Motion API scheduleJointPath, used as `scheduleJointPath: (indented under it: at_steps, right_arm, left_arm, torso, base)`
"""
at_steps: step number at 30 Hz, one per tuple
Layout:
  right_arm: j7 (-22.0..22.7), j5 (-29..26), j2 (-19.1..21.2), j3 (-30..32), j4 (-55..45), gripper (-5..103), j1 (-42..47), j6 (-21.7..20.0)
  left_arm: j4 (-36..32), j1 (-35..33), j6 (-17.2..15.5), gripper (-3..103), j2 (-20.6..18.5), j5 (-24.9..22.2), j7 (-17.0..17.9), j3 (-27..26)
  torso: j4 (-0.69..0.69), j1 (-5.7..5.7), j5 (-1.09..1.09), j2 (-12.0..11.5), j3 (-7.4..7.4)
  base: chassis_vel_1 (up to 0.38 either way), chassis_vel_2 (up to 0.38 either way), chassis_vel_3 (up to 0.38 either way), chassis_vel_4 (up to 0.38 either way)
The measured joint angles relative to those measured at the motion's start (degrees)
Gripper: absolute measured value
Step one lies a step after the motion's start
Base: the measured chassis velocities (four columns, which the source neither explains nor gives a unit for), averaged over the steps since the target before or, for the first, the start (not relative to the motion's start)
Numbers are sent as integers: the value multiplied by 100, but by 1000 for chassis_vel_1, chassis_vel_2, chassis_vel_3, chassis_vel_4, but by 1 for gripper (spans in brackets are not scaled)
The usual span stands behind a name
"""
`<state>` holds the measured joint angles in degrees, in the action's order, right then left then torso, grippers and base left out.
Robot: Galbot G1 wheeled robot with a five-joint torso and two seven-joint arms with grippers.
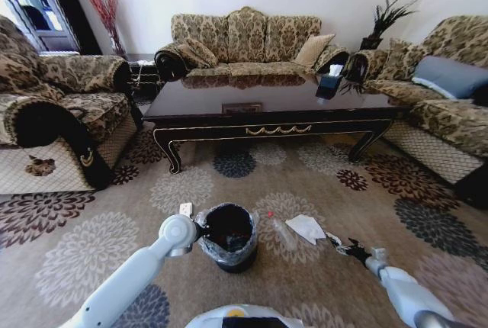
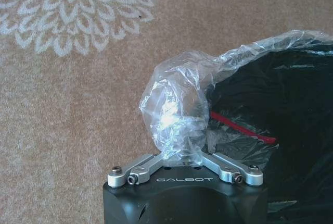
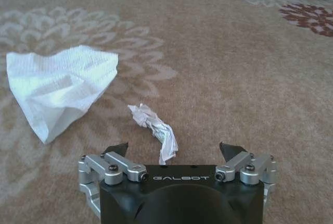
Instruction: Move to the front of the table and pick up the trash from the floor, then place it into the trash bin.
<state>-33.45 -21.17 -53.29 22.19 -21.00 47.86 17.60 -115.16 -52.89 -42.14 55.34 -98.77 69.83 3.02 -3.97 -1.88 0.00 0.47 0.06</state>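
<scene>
shiny scrap (image 3: pixel 154 130) between spread right fingers (image 3: pixel 115 149)

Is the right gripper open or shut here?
Open. The right gripper has its fingertips spread wide over the carpet, with the small shiny scrap lying between them, ungrasped.

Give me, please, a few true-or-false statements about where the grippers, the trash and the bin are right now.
1. The left gripper is shut on the trash bin's plastic liner. True.
2. The right gripper holds the small crumpled scrap. False: its fingers are open and the scrap lies on the carpet between them.
3. The white paper sheet is in the bin. False: it lies on the carpet.
4. The clear bottle lies between the bin and the paper. True.
5. The bin stands on the table. False: on the carpet before it.
</scene>
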Motion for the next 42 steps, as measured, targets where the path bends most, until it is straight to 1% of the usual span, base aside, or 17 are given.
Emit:
scheduleJointPath:
  at_steps: [1, 3, 5, 8, 9, 10, 11, 13, 14, 15, 18, 19, 21, 23, 27, 38, 42]
  right_arm:
    - [28, 32, -3, 0, 7, 97, -11, 2]
    - [92, 72, -11, -11, 9, 89, -39, 10]
    - [106, 84, -14, -16, 4, 89, -40, 17]
    - [134, 109, -22, -30, -5, 73, -42, 43]
    - [136, 113, -23, -34, -5, 73, -42, 48]
    - [137, 127, -28, -43, -3, 68, -42, 64]
    - [137, 127, -28, -43, -3, 68, -42, 64]
    - [134, 144, -35, -55, 7, 57, -40, 96]
    - [133, 147, -37, -56, 9, 57, -40, 100]
    - [128, 161, -40, -57, 13, 46, -39, 110]
    - [125, 180, -40, -58, 8, 46, -27, 123]
    - [126, 196, -40, -57, 0, 35, -14, 132]
    - [120, 208, -37, -58, -12, 23, 2, 143]
    - [113, 211, -34, -58, -19, 23, 12, 147]
    - [107, 213, -20, -58, -47, 3, 55, 161]
    - [81, 47, 15, -42, -117, 0, 157, 168]
    - [-9, -217, 94, -31, -252, 0, 234, 147]
  left_arm:
    - [0, 3, 0, 0, -1, 7, -1, 2]
    - [3, 2, 0, 0, -6, 39, -10, 4]
    - [3, -3, 0, 0, -6, 43, -13, -2]
    - [4, -8, 0, 0, -3, 44, -17, -19]
    - [4, -6, 0, 0, -3, 44, -18, -20]
    - [9, 4, 0, 0, -3, 44, -20, -21]
    - [9, 4, 0, 0, -3, 44, -20, -21]
    - [31, 22, 0, 0, -4, 45, -21, -27]
    - [35, 26, 0, 0, -4, 45, -21, -28]
    - [41, 42, 0, 0, -4, 42, -21, -31]
    - [41, 58, 0, 0, -1, 33, -21, -32]
    - [41, 66, 0, 0, 3, 24, -21, -32]
    - [45, 72, 0, 0, 13, 17, -21, -32]
    - [48, 74, 0, 0, 19, 16, -21, -32]
    - [62, 75, 0, 0, 31, 14, -21, -28]
    - [60, 70, 0, 0, 41, 14, -21, -15]
    - [58, 61, 0, 0, 56, 9, -21, -15]
  torso:
    - [0, 0, 0, 0, 0]
    - [0, 0, -1, 0, 0]
    - [1, 0, 0, 0, 0]
    - [0, 0, -1, 0, 0]
    - [0, 0, -1, 0, 0]
    - [0, 0, 0, 0, 0]
    - [0, 0, 0, 0, 0]
    - [0, 0, 0, 0, 0]
    - [0, 0, 0, 0, 0]
    - [1, 0, 0, 0, 0]
    - [1, 0, 0, 0, 0]
    - [1, 0, 0, 0, 0]
    - [1, 0, 0, 0, 0]
    - [1, 0, 0, 0, 0]
    - [-1, 0, 0, 0, 0]
    - [0, 0, 0, 0, 0]
    - [0, 0, 0, 0, 0]
  base:
    - [0, 0, 0, 0]
    - [0, 0, 0, 0]
    - [0, 0, 0, 0]
    - [0, 0, 0, 0]
    - [0, 0, 0, 0]
    - [0, 0, 0, 0]
    - [0, 0, 0, 0]
    - [0, 0, 0, 0]
    - [0, 0, 0, 0]
    - [0, 0, 0, 0]
    - [0, 0, 0, 0]
    - [0, 0, 0, 0]
    - [0, 0, 0, 0]
    - [0, 0, 0, 0]
    - [0, 0, 0, 0]
    - [0, 0, 0, 0]
    - [0, 0, 0, 0]
